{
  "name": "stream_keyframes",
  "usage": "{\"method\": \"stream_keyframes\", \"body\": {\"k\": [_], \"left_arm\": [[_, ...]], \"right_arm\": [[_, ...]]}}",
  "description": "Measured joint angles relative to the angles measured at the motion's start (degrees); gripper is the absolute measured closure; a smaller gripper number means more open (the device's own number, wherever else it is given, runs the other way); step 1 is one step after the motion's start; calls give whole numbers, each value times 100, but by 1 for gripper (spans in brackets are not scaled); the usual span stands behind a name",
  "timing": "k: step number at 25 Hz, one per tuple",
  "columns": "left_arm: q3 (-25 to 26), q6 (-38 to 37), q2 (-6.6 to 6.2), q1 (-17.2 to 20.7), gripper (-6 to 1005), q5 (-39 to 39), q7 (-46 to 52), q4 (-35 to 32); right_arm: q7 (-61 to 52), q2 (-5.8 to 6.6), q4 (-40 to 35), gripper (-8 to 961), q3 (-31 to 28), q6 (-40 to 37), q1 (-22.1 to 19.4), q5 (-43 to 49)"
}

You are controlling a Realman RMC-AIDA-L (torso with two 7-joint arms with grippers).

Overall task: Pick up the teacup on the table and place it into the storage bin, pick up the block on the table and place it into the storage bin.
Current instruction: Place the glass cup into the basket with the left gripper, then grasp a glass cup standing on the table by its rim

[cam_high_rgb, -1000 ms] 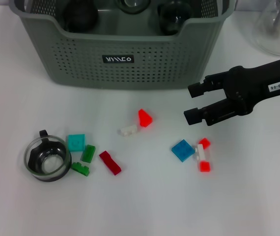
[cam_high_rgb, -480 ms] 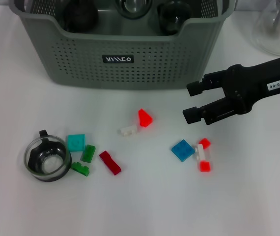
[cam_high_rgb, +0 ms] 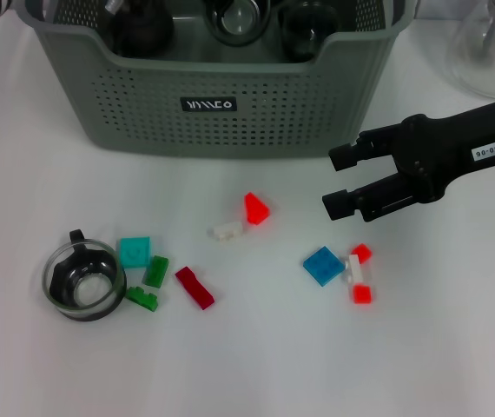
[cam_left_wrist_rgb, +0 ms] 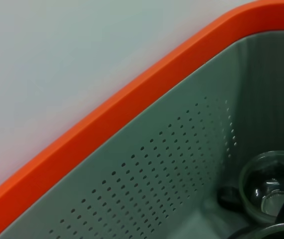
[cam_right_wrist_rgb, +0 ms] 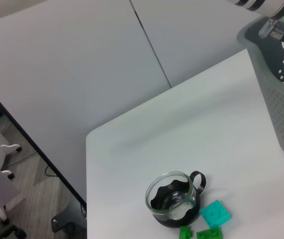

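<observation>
Floor and chair legs (cam_right_wrist_rgb: 5, 149) appear left of teacup (cam_right_wrist_rgb: 172, 199).

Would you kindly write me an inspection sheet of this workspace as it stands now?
Surface: white table, no spills seen.
Job's things: storage bin at the far edge, already holding dark glassware; teacup upright at front left; blue block, dark red block, teal block, green blocks, red wedge with a white piece and a red-and-white piece lie loose.
Clutter: clear glass vessel at far right.
Grippers: right gripper open, above the table right of the red wedge; left gripper not in view, its camera looks into the bin.
Cables: nothing seen.
Surroundings: grey wall panels, floor beyond the table edge.
</observation>
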State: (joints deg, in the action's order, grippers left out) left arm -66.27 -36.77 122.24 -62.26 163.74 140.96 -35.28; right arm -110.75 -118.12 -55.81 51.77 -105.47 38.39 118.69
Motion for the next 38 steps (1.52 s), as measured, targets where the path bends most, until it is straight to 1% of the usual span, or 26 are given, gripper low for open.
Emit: {"method": "stream_keyframes", "body": {"k": [5, 12, 15, 20, 22, 24, 25, 26, 27, 29, 31, 32, 34, 36, 37, 38], "left_arm": [[-117, -34, 1, 42, 951, 0, -5, -28], [-142, -45, 10, 60, 951, 0, -7, -45], [-120, -46, 12, 95, 848, -5, -7, -111], [-101, -53, 47, 241, 687, -10, -2, -460], [-49, -118, 64, 343, 627, -31, 17, -742], [92, -288, 79, 463, 568, -116, 34, -1164], [92, -288, 79, 463, 539, -116, 34, -1164], [189, -406, 81, 514, 509, -183, 36, -1385], [446, -722, 83, 608, 471, -412, 33, -1893], [598, -924, 76, 685, 394, -621, 25, -2212], [737, -1157, 57, 835, 317, -1045, 1, -2648], [785, -1287, 48, 969, 279, -1386, -39, -2928], [856, -1470, 31, 1249, 218, -2089, -193, -3432], [983, -1832, 21, 1666, 157, -3318, -657, -4023], [1033, -2034, 22, 1832, 126, -3876, -943, -4191], [1089, -2267, 23, 1999, 127, -4370, -1270, -4348]], "right_arm": [[6, 0, 0, 8, 9, 0, -14, -4], [10, 0, 0, 8, 11, -4, -17, -9], [10, -2, 0, 8, -1, -17, -17, -13], [10, -8, 0, 7, -21, -35, -30, -13], [10, -9, 0, 7, -28, -45, -38, -14], [10, -9, -4, 7, -31, -45, -40, -13], [10, -9, -12, 7, -32, -45, -43, -14], [10, -9, -19, 7, -34, -45, -46, -13], [10, -9, -39, 7, -35, -45, -52, -14], [10, -9, -45, 7, -36, -47, -53, -13], [10, -9, -56, 7, -36, -49, -51, -13], [13, -8, -58, 7, -35, -49, -46, -13], [22, -1, -61, 7, -36, -51, -36, -13], [25, 4, -61, 7, -36, -51, -23, -13], [27, 7, -61, 7, -36, -53, -20, -12], [29, 10, -61, 7, -36, -53, -19, -12]]}}
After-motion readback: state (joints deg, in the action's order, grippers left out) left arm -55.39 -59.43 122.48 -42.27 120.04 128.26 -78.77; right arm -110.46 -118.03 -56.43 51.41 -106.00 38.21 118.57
